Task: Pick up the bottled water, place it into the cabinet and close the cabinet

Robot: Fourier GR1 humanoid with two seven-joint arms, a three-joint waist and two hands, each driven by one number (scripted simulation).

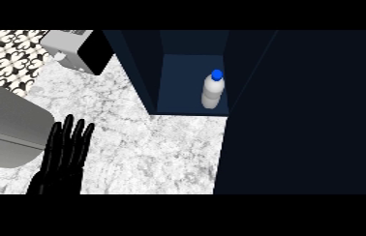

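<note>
Bottle (213, 90) upright inside the open cabinet (191, 80), blue cap up.

The bottle stands on the cabinet floor, toward its right wall, at about 1 o'clock from the view's centre. The left hand (64, 155) rests at 8 o'clock on the marble counter (154, 148), fingers straight and released, grasping nothing. A grey rounded appliance lies at 9 o'clock; a toaster (79, 49) at 11 o'clock.
</note>
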